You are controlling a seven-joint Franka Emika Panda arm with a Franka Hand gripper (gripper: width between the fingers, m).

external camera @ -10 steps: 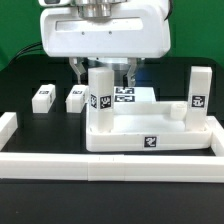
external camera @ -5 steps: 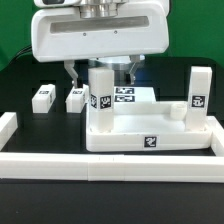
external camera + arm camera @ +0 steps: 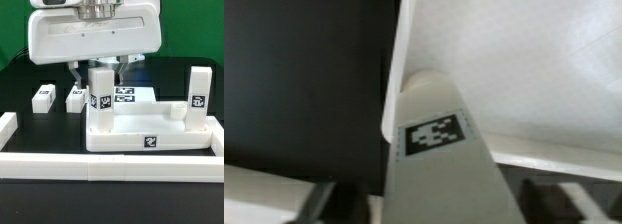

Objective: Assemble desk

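- White leg (image 3: 100, 100) stands upright at the tabletop's (image 3: 120, 138) 9 o'clock corner; seating it seems the step.
- Gripper (image 3: 97, 70) straddles its top; whether it pinches, I cannot tell.
- Next: firm grip, straight turning.

White border rails (image 3: 50, 166) fence the front and sides of the black tabletop (image 3: 25, 80); farther back the marker board (image 3: 127, 97) lies flat, tags facing up.

No words or numbers can be read. Black-and-white square tags (image 3: 150, 143) stand on the white plastic tray-like tabletop (image 3: 120, 139) and the square white legs (image 3: 97, 84).
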